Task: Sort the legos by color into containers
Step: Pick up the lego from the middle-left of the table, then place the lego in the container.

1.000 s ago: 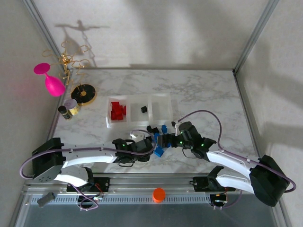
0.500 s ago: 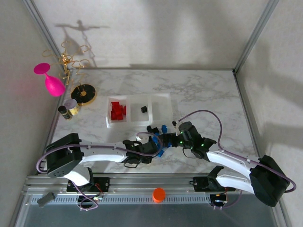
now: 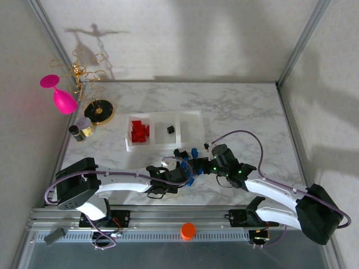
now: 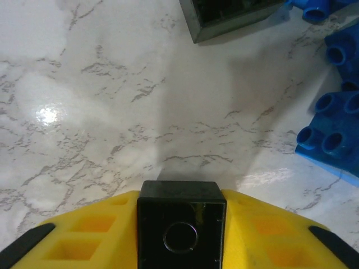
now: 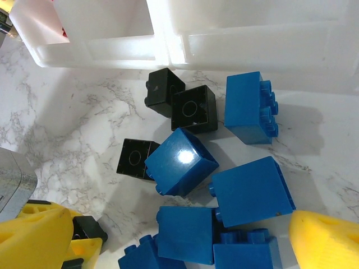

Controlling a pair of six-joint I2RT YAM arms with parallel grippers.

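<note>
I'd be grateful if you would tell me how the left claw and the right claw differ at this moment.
The left claw is closed on a black brick; the right claw stands wide open and holds nothing. The left claw sits over bare marble at the pile's edge; the right claw hangs over the blue bricks. Both have yellow fingers and sit just in front of the trays.
</note>
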